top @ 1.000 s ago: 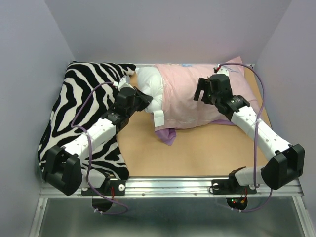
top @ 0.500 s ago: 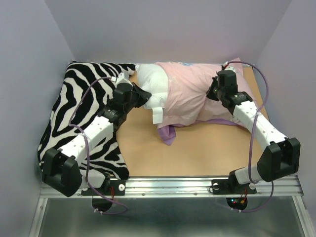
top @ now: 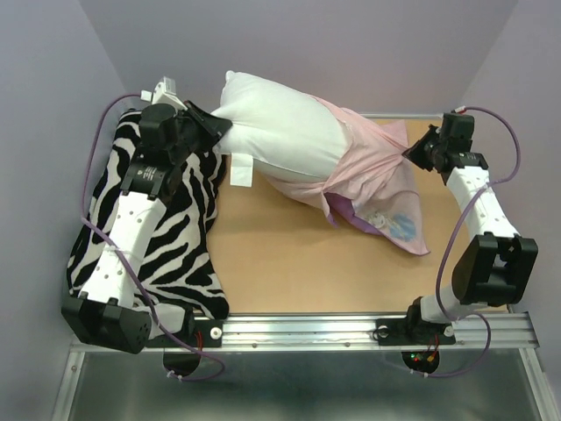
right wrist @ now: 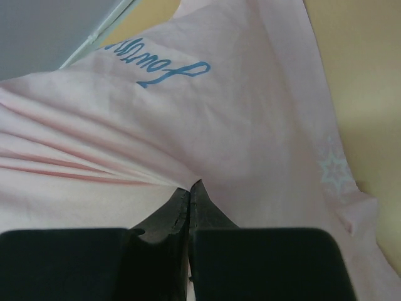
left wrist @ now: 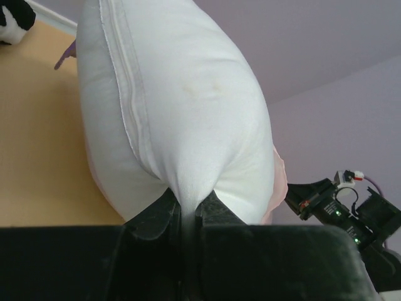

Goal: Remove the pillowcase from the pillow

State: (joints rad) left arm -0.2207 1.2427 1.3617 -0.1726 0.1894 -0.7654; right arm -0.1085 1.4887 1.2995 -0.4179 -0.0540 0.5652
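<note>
The plump white pillow (top: pixel 280 132) hangs tilted above the table, and its left end is pinched in my left gripper (top: pixel 215 123), shut on a fold of it (left wrist: pixel 187 207). A small white tag (top: pixel 238 169) dangles below that end. The pillowcase (top: pixel 377 171), pale pink side out, still covers the pillow's right end and trails down to the table, showing purple print at its lower edge (top: pixel 399 226). My right gripper (top: pixel 412 154) is shut on a pinch of the pink fabric (right wrist: pixel 190 187), which stretches taut from it. In the left wrist view the bare pillow (left wrist: pixel 182 94) takes up the middle of the frame.
A black-and-white zebra-striped cushion (top: pixel 166 228) lies along the table's left side under my left arm. Lilac walls (top: pixel 289 44) close in the back and both sides. A metal rail (top: pixel 351 329) runs along the near edge by the arm bases.
My right gripper closed on the pillowcase and drew it to the right. My left arm lifted the pillow up and back to the left, so much more white pillow shows.
</note>
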